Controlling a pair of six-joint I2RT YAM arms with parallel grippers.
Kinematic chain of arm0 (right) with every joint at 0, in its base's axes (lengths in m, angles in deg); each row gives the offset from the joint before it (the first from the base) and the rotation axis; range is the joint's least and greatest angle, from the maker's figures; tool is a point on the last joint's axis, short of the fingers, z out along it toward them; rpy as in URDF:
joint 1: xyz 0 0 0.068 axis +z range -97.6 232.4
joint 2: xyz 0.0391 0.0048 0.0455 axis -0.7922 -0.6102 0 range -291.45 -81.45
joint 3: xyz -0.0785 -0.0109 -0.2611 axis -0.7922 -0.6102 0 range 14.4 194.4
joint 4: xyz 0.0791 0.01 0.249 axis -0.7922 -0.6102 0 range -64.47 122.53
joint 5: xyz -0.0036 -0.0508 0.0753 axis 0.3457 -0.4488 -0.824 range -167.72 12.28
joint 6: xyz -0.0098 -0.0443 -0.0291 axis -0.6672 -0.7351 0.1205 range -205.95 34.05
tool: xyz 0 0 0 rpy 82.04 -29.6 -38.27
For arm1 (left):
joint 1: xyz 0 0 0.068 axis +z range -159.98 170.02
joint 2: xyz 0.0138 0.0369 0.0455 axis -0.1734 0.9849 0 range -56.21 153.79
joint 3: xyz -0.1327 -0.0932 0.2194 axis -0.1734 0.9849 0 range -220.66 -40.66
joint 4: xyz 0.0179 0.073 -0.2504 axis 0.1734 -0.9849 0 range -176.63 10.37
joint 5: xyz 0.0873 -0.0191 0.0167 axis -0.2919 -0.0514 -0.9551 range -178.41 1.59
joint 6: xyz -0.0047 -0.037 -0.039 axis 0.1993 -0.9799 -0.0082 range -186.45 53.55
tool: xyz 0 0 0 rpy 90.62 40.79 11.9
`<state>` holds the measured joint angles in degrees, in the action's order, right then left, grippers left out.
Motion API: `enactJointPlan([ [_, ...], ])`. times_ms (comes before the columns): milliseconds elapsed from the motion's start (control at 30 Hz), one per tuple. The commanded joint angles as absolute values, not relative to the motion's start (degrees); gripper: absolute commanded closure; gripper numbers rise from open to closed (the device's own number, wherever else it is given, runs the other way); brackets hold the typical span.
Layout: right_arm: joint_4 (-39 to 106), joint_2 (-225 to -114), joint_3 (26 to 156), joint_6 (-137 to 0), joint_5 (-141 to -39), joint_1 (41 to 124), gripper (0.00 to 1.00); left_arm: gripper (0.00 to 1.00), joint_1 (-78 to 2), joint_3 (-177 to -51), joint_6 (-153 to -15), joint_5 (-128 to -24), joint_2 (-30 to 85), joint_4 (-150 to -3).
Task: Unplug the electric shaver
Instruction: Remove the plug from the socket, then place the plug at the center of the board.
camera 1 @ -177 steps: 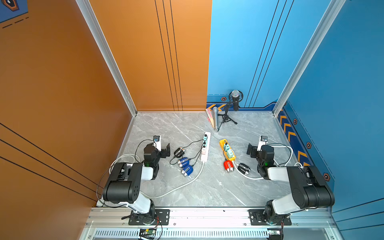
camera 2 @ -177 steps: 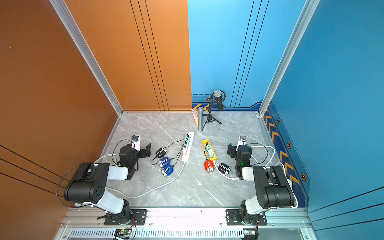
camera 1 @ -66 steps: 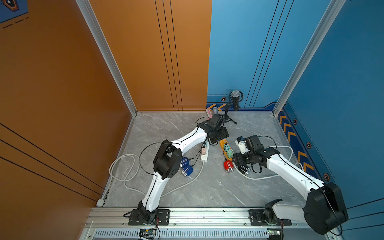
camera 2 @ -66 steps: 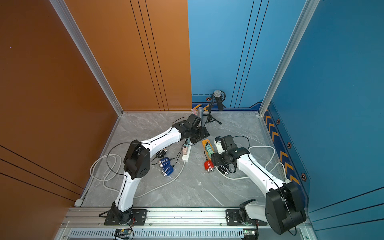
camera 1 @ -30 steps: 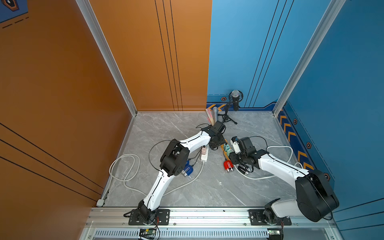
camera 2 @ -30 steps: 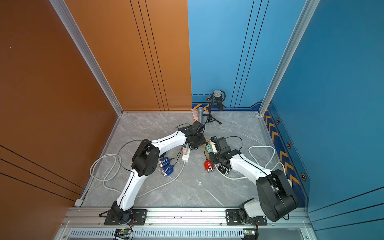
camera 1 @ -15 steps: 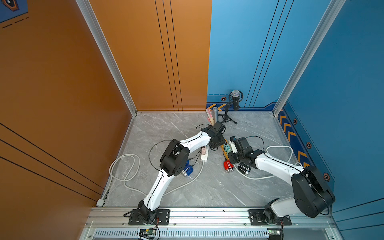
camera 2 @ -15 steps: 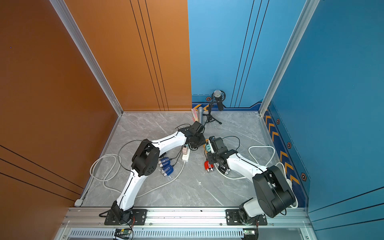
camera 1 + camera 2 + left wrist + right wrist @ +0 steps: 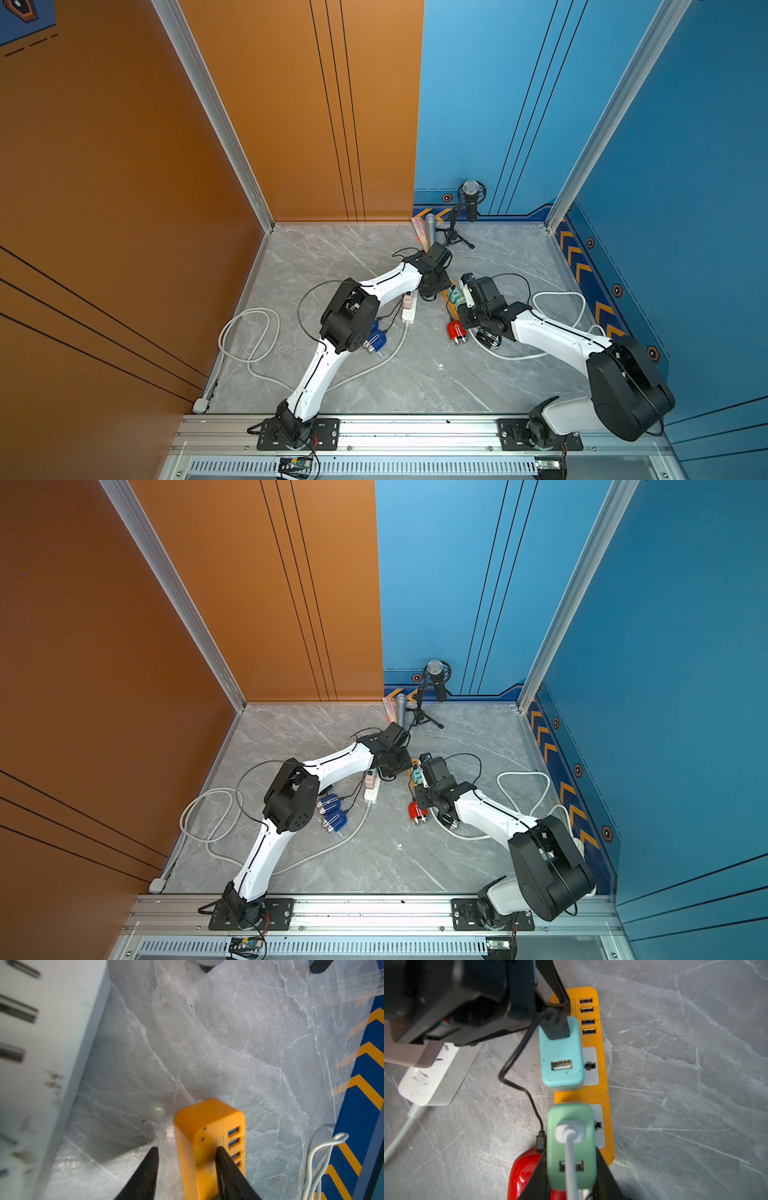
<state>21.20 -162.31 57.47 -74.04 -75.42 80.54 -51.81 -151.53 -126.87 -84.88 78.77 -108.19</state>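
Observation:
An orange power strip (image 9: 603,1093) lies on the marble floor with a teal adapter (image 9: 560,1057) and a green adapter (image 9: 585,1142) plugged into it. My right gripper (image 9: 571,1152) is shut on the green adapter, which carries a white cable. A black cable runs from the teal adapter to a red shaver (image 9: 525,1172). A black shaver (image 9: 488,337) lies beside the red shaver (image 9: 456,331). My left gripper (image 9: 186,1148) is open at the strip's far end (image 9: 199,1126), with one finger on top and the other beside it.
A white power strip (image 9: 431,1076) with a pink adapter (image 9: 409,1053) lies beside the orange one. Two blue shavers (image 9: 332,812) sit under my left arm. A microphone on a tripod (image 9: 469,203) stands at the back wall. A looped white cable (image 9: 557,299) lies at the right.
My right gripper has moved a little closer along the orange strip and closed on the green adapter. The left gripper has moved to the strip's far end.

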Motion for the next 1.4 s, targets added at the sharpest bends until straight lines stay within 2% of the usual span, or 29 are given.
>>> enactJointPlan([
  [0, 26.2, -158.1, 56.8, -74.0, -70.7, 81.6, 0.84, 0.53, -53.0, -151.1, -125.2, -86.9, 82.4, -115.9],
  [167, 27.1, -156.4, 56.1, -75.5, -66.1, 83.4, 0.85, 0.53, -53.2, -151.7, -124.9, -87.3, 82.9, -116.9],
  [500, 19.3, -154.1, 56.7, -75.4, -66.8, 81.9, 0.86, 0.52, -53.4, -152.8, -124.7, -87.7, 82.6, -117.4],
  [767, 16.6, -148.9, 54.9, -73.6, -75.7, 73.9, 0.85, 0.38, -54.1, -155.4, -121.4, -89.0, 81.1, -117.3],
  [900, 16.9, -149.4, 55.1, -72.3, -79.6, 70.9, 0.85, 0.26, -54.5, -155.3, -119.7, -90.7, 79.7, -117.2],
  [1233, 15.3, -156.4, 58.5, -68.1, -80.7, 63.7, 0.84, 0.1, -55.2, -154.9, -115.9, -95.1, 75.8, -117.2],
  [1367, 14.7, -161.0, 61.1, -66.7, -80.9, 61.3, 0.84, 0.08, -55.2, -154.2, -114.1, -96.6, 73.8, -117.1],
])
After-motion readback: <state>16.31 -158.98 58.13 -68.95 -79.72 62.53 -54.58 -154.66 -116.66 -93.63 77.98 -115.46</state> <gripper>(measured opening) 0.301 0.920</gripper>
